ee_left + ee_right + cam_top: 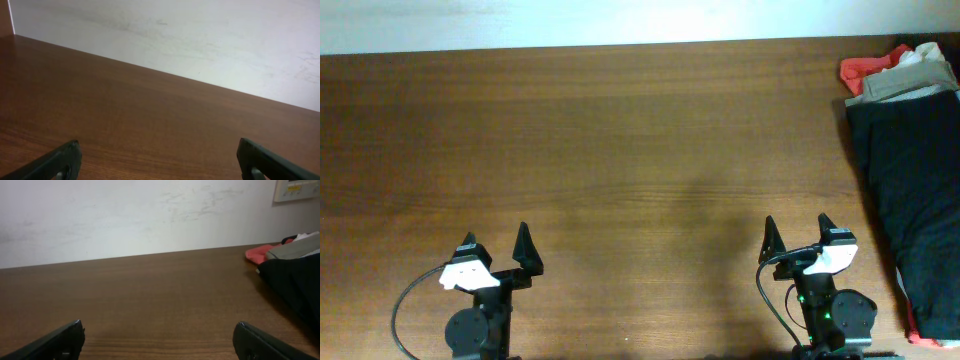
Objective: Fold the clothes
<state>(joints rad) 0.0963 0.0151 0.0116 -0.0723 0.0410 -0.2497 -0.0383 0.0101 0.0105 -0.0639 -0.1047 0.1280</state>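
Overhead, the left gripper (496,245) and the right gripper (797,235) are sitting at the near edge of the brown wooden table (620,150). Each has its black fingers spread wide apart and is holding nothing. The clothes are lying in a heap at the table's right side, well apart from the left arm and off to the right of the right one. A long black garment (905,180) is running along the right edge. At its far end, a beige cloth (900,84), a red cloth (863,68) and a scrap of white fabric (930,52) are bunching together.

The right wrist camera is catching the heap at its right margin, while the left wrist camera is showing only bare wood and a pale wall. By the look of it, folding is not yet under way. No piece is lying flat in the middle of the table, so drawing out, spreading and folding each garment all appear to be left.
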